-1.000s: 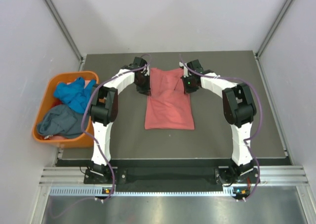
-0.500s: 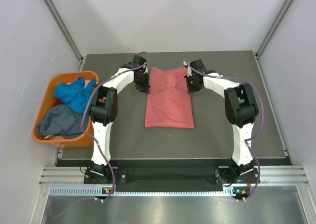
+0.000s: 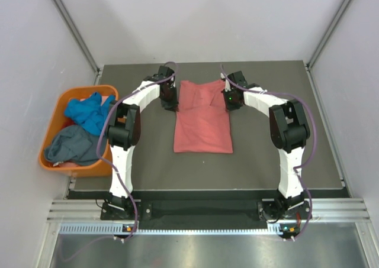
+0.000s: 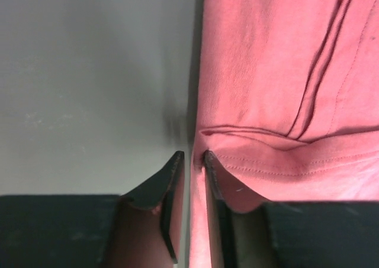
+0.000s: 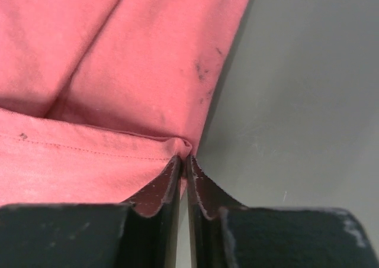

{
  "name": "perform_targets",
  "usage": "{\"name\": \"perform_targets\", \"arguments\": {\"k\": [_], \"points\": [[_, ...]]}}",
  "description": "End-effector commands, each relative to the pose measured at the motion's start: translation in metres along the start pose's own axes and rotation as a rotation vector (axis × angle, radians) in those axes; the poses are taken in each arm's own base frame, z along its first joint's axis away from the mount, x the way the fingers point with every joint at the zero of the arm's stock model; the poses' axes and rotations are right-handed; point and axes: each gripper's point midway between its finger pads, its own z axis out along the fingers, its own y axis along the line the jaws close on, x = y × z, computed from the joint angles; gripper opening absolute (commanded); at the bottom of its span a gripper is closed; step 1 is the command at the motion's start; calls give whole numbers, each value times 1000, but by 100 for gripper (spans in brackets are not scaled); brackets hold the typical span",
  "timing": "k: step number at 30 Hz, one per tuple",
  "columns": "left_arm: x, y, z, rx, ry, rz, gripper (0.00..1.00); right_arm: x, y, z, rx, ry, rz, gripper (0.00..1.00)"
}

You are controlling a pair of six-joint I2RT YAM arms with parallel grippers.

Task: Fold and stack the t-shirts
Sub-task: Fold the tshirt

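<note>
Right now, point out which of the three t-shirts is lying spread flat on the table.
The salmon-pink t-shirt, spread on the dark table; the bright blue t-shirt and the grey-blue t-shirt are crumpled in the orange tub.

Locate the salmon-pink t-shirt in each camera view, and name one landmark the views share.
Top external: the salmon-pink t-shirt lies flat mid-table, towards the far side.
Left wrist: it fills the right half, top to bottom.
Right wrist: it fills the upper left.
Shared landmark: the dark table mat, bare beside the shirt's straight side edge in both wrist views.
</note>
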Motion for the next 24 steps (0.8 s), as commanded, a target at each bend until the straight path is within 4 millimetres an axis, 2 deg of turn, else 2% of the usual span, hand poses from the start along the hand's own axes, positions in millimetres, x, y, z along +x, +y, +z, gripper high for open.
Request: {"name": "perform_targets", "arguments": {"k": [1, 4, 5, 6, 8, 9, 10, 11, 12, 14, 15, 16, 17, 18, 20, 21, 23, 24], "points": [[-21, -4, -29, -11, -52, 10, 26, -22, -20, -29, 82, -63, 35, 10], [-26, -12, -54, 2, -74, 26, 28, -24, -21, -51, 111, -45, 79, 23], [-29, -18, -69, 20, -99, 31, 28, -23, -20, -56, 109, -41, 91, 25], [-26, -24, -74, 30, -99, 40, 28, -21, -16, -62, 100, -37, 114, 26], [-14, -29, -79, 53, -78, 48, 29, -13, -14, -78, 91, -26, 141, 27], [-5, -33, -85, 67, -66, 54, 29, 1, -7, -78, 64, 0, 157, 27], [2, -35, -88, 84, -52, 55, 29, -1, -6, -89, 55, -23, 160, 27], [9, -42, -90, 122, -38, 55, 28, 4, 2, -93, 15, -19, 166, 26], [22, -44, -93, 145, -16, 55, 28, 20, 9, -92, -20, 5, 188, 25], [39, -58, -96, 246, 26, 48, 28, 25, 22, -104, -91, -15, 192, 24], [52, -56, -94, 265, 39, 41, 28, 39, 29, -102, -131, 3, 214, 23], [58, -58, -95, 277, 47, 29, 28, 41, 34, -109, -150, -12, 218, 23], [65, -58, -93, 277, 54, 29, 28, 46, 37, -111, -166, -15, 217, 23], [80, -60, -89, 281, 73, 40, 28, 60, 43, -108, -196, 1, 232, 23], [95, -59, -87, 276, 98, 39, 27, 67, 50, -115, -238, -17, 246, 23], [111, -53, -80, 256, 132, 30, 27, 81, 55, -111, -272, -10, 253, 23], [122, -49, -75, 255, 146, 16, 27, 92, 57, -112, -281, -16, 262, 23], [136, -45, -71, 252, 174, 8, 27, 106, 59, -107, -292, 1, 267, 23]]}}
